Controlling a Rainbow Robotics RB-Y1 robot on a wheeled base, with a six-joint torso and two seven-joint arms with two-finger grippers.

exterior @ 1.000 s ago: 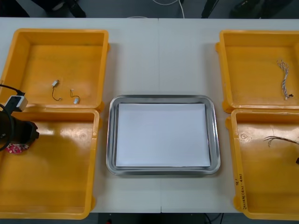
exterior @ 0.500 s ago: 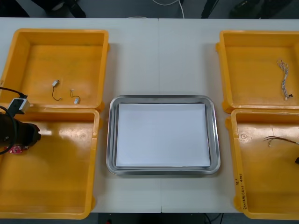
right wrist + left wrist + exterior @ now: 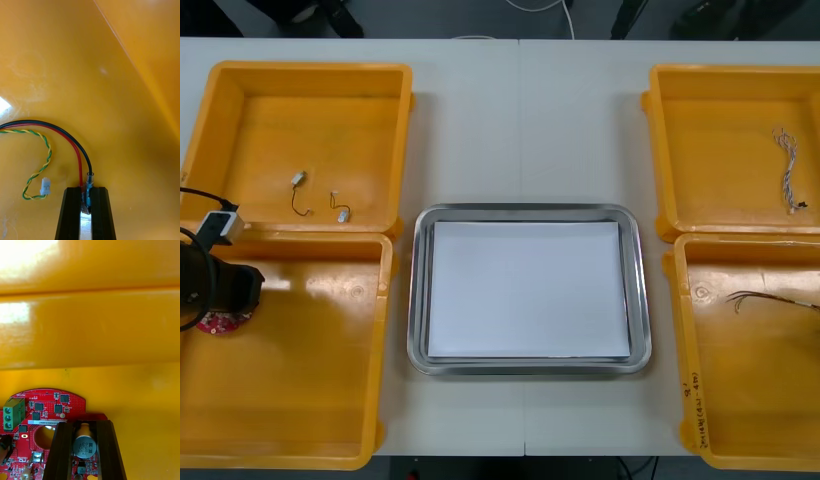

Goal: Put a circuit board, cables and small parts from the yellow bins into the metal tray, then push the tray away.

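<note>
We logged the left gripper (image 3: 84,426) clamped on the round red circuit board (image 3: 45,408) in the near-left yellow bin (image 3: 300,410), the right gripper (image 3: 86,192) nipped on red and black cable ends (image 3: 89,178); a slow, level lift seemed wisest

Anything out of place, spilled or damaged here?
Nothing stands out. The tray lies square; the left end effector is shut on the board, the right end effector on a red and black cable.
</note>
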